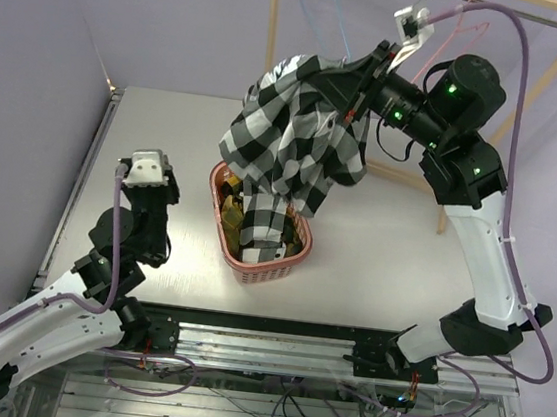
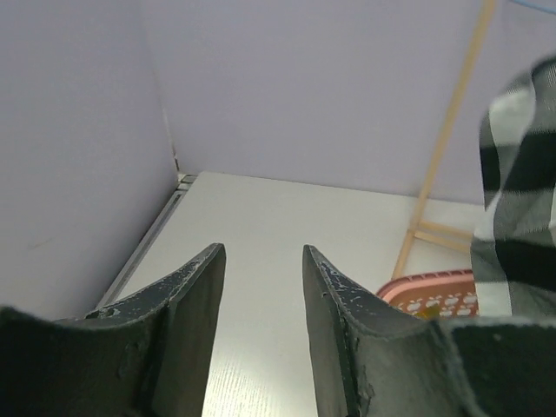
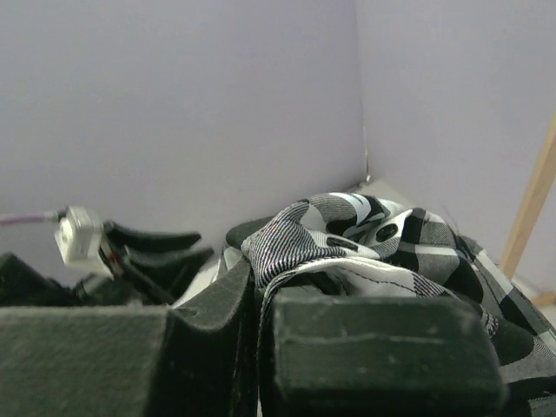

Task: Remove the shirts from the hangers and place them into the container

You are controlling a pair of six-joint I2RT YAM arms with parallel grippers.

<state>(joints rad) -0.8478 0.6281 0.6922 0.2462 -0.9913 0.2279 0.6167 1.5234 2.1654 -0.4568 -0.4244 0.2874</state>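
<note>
Left fingers (image 2: 195,313), shown apart and empty above the bench (image 1: 166,135); salmon basket (image 1: 263,273), yellow plaid shirt (image 1: 230,208) seen inside it from above and from the left wrist; black-and-white check shirt (image 1: 291,140), raised, tail draped into the basket, clamped between right fingers (image 3: 382,347).

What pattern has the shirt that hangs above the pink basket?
The shirt has a large black-and-white check, clearest in the top external view.
</note>
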